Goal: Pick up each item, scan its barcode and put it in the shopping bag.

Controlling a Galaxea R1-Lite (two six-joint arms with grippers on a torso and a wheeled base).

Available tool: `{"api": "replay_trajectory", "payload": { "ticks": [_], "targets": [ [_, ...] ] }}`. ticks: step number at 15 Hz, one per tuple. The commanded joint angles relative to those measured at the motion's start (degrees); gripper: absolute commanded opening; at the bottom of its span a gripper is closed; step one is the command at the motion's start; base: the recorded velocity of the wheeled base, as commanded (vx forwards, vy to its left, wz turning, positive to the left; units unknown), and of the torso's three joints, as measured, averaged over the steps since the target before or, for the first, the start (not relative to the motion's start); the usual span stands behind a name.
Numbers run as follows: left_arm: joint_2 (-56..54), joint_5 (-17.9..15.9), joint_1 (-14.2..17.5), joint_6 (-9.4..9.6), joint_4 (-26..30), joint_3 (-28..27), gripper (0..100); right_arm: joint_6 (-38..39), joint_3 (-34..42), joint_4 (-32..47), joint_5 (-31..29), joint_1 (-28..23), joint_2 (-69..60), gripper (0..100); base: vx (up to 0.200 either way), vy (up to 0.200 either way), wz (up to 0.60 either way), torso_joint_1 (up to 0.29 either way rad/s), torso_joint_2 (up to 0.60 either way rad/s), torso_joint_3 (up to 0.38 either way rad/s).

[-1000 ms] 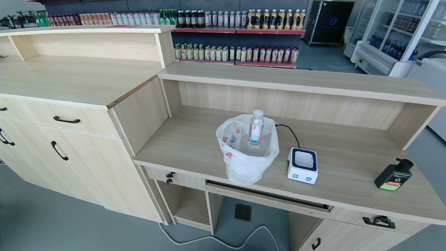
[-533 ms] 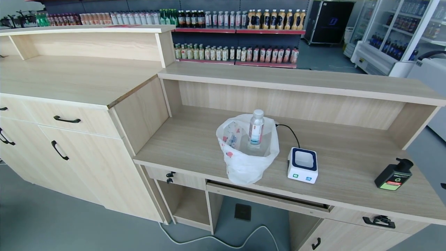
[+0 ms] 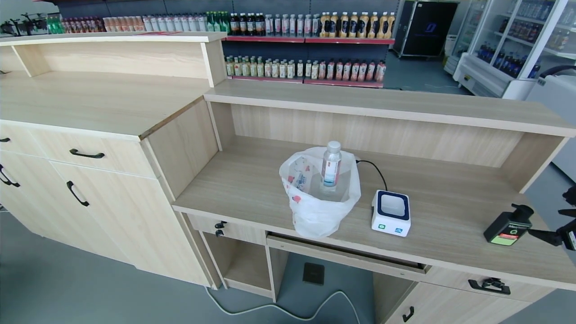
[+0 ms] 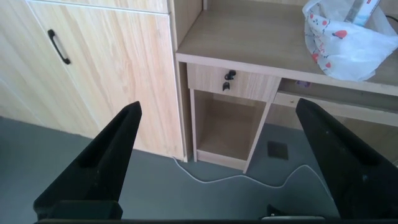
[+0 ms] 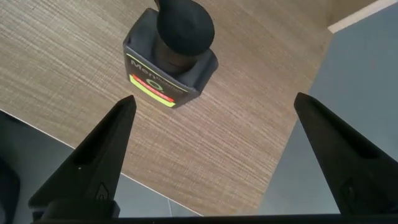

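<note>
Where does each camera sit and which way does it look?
Head view: on the head, looking forward and down at the counter, shopping bag, scanner and pump bottle; right gripper at the edge.
Left wrist view: on the left wrist, looking down at floor and cupboards; left gripper open in front.
Right wrist view: on the right wrist, looking down on the pump bottle; its open fingers show.
Shared: head and right wrist both show the pump bottle; head and left wrist, the shopping bag.

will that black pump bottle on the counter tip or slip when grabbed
The pump bottle looks rigid, so likely won't squash. Its flat sides should suit a pinch, though smooth plastic may slip. Upright and narrow, it could tip if nudged high.
</note>
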Motion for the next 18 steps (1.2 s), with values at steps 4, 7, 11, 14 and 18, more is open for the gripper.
{"api": "replay_trajectory", "payload": {
  "ticks": [4, 7, 11, 14, 18],
  "targets": [
    [0.0, 0.0, 0.0, 0.00, 0.0, 0.0, 100, -0.1, -0.2, -0.8, -0.1, 3.3, 2.7, 100, 0.000, 0.000, 0.00, 0.000, 0.00, 0.000],
    [0.0, 0.0, 0.0, 0.00, 0.0, 0.0, 100, 0.0, -0.4, -1.7, -0.1, 5.0, 3.9, 100, 0.000, 0.000, 0.00, 0.000, 0.00, 0.000],
    [0.0, 0.0, 0.0, 0.00, 0.0, 0.0, 100, 0.0, -2.3, -2.1, -0.3, 7.0, 5.7, 100, 0.000, 0.000, 0.00, 0.000, 0.00, 0.000],
    [0.0, 0.0, 0.0, 0.00, 0.0, 0.0, 100, 0.1, -3.8, -2.9, -0.5, 8.3, 7.4, 100, 0.000, 0.000, 0.00, 0.000, 0.00, 0.000],
    [0.0, 0.0, 0.0, 0.00, 0.0, 0.0, 100, 0.1, -4.1, -2.9, -1.9, 9.9, 8.4, 0, 0.000, 0.000, 0.00, 0.000, 0.00, 0.000]
  ]
}}
